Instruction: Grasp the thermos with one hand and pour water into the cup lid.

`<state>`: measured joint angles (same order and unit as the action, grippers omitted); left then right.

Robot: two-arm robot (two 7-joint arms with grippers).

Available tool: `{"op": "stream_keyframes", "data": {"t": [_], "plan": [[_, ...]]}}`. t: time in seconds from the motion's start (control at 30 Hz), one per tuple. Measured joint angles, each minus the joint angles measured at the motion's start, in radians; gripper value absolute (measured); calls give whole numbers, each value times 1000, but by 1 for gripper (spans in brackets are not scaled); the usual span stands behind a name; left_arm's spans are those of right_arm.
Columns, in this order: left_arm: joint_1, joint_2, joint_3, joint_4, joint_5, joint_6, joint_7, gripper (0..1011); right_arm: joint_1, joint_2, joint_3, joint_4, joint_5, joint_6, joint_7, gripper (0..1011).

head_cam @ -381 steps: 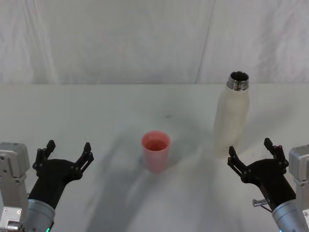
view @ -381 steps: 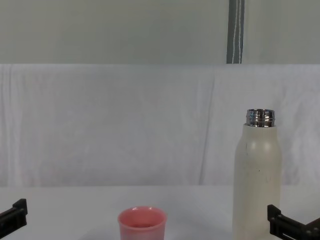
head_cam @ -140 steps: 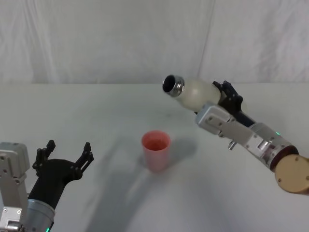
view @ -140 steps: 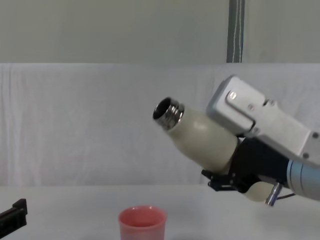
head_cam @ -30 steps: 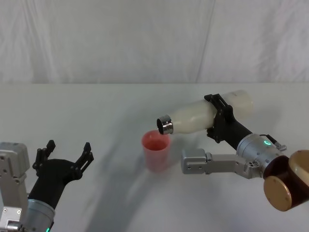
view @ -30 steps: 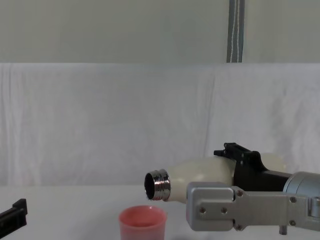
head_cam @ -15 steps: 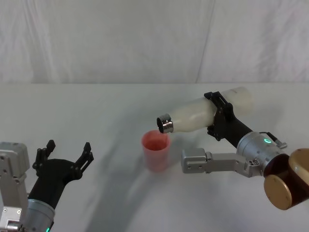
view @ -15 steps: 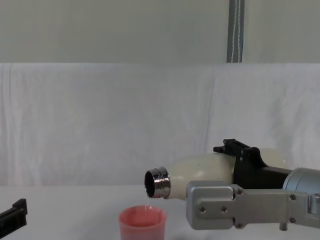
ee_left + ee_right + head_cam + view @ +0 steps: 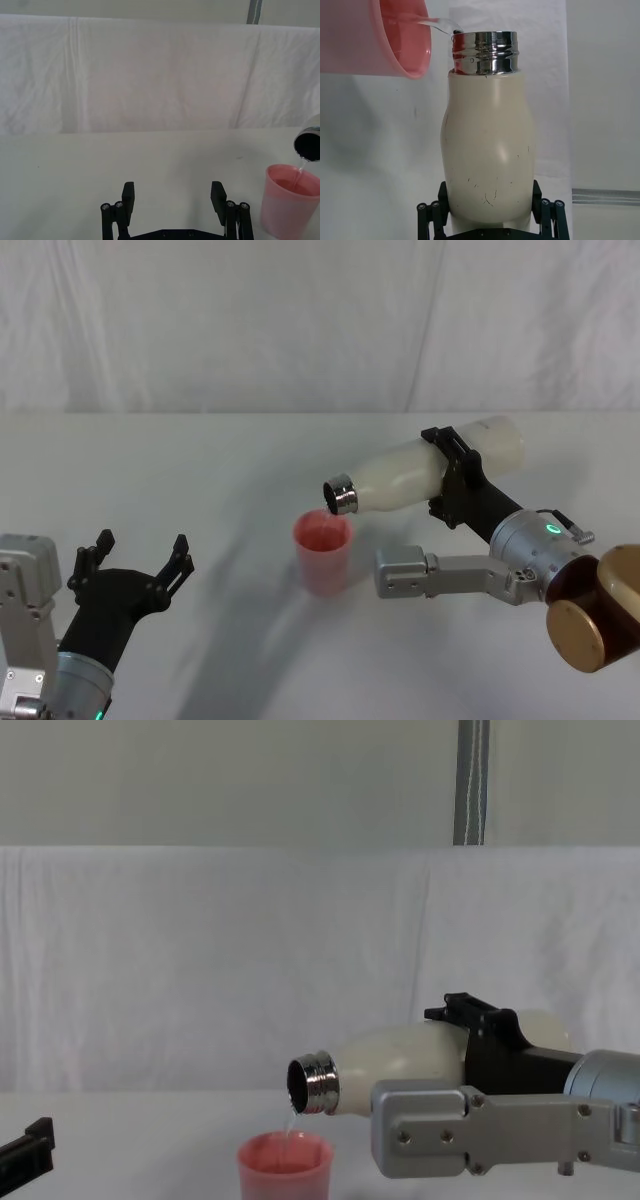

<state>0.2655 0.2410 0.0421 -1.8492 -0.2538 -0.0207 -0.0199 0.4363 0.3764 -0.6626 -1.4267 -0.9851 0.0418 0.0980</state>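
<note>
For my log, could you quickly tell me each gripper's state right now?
Left gripper: open, holding nothing.
Right gripper: shut on the thermos, pouring into the cup lid.

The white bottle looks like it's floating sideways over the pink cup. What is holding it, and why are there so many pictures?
A robot with two arms is holding it. Its right end effector grips the thermos and tips it, so a thin stream of water runs into the cup lid, which stands on the white table. The left end effector rests open at the side. There are four cameras: one on the robot's head looking down, one on its chest looking across, and one on each wrist.
</note>
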Motion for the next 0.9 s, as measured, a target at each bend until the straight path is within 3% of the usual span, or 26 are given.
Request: {"op": "stream_keyframes", "data": {"t": [0.9], "plan": [[0,0,0,0,0,0,0,1001,3,2,-7,-10,-11,8,9,956]]}}
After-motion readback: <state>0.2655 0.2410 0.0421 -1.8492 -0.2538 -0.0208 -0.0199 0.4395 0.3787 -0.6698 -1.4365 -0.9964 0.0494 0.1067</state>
